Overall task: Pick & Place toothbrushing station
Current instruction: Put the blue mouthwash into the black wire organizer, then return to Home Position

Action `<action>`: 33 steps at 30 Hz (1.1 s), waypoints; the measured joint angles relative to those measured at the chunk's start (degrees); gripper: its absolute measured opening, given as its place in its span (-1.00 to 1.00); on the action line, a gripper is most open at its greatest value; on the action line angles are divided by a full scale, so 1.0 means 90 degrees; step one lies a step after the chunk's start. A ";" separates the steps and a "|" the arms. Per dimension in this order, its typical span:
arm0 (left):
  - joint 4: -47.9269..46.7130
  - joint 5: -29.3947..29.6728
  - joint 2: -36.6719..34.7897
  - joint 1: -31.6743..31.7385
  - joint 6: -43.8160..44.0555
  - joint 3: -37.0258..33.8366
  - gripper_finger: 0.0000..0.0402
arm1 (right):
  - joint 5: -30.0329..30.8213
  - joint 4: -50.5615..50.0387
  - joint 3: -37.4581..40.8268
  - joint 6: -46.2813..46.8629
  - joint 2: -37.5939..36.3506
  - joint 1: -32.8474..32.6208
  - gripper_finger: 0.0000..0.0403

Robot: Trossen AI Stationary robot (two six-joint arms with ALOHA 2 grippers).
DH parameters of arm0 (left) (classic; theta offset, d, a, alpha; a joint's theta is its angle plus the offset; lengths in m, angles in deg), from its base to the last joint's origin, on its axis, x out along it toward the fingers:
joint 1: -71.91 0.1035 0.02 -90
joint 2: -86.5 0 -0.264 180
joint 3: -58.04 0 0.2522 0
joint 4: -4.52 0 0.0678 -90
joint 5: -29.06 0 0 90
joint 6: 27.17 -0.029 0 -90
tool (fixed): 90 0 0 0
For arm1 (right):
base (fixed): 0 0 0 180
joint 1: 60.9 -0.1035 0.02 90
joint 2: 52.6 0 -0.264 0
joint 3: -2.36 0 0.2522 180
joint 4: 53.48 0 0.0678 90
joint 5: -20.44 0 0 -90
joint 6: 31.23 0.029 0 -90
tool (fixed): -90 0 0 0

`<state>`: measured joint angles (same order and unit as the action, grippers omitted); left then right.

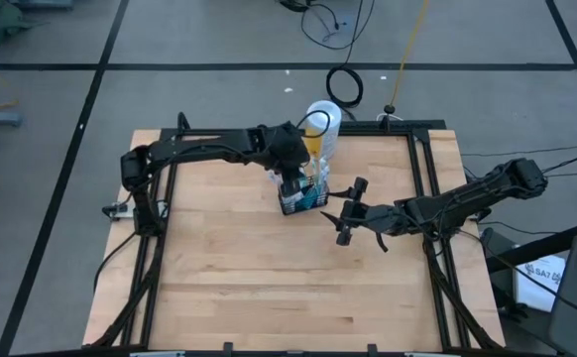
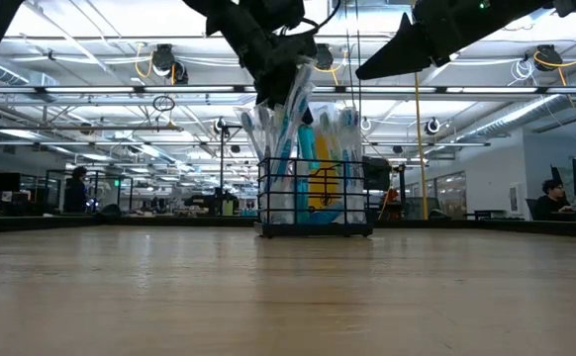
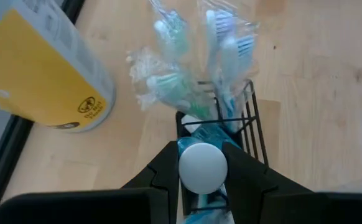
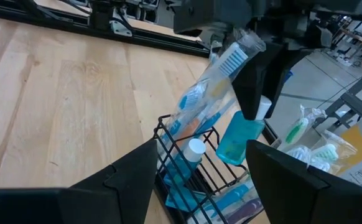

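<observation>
1. High view: the small black wire-mesh basket (image 1: 301, 194) is seen standing on the wooden tabletop (image 1: 269, 288) near the far edge, just beside a white-and-yellow cylindrical canister (image 1: 322, 127). The left gripper (image 1: 290, 177) is placed over it; the right gripper (image 1: 346, 211) is held near, fingers spread.
2. Low view: wrapped toothbrushes (image 2: 280, 148) are seen upright in the basket, crinkled film glossy.
3. Left wrist view: a white round cap (image 3: 202, 168) is pinched between the left fingers; the item beneath is judged a teal bottle.
4. Right wrist view: thin wire walls are noted. A straight vertical movement is advised, so neighbouring brushes are not snagged.
</observation>
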<state>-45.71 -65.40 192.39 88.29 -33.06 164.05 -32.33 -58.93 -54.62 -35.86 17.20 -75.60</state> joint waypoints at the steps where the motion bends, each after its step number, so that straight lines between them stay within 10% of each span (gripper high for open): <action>1: 0.0034 -0.0011 0.0050 0.0000 0.0004 0.0002 -0.56 | 0.0000 -0.0001 0.0000 0.0006 0.0000 0.0000 0.18; 33: 0.0211 0.0006 0.0680 -0.0029 -0.0022 -0.0005 -0.35 | -0.0027 -0.0007 0.0004 0.0086 0.0002 -0.0002 0.18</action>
<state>-43.81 -65.35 198.52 88.03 -33.26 164.01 -32.57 -58.99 -54.58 -35.09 17.22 -75.62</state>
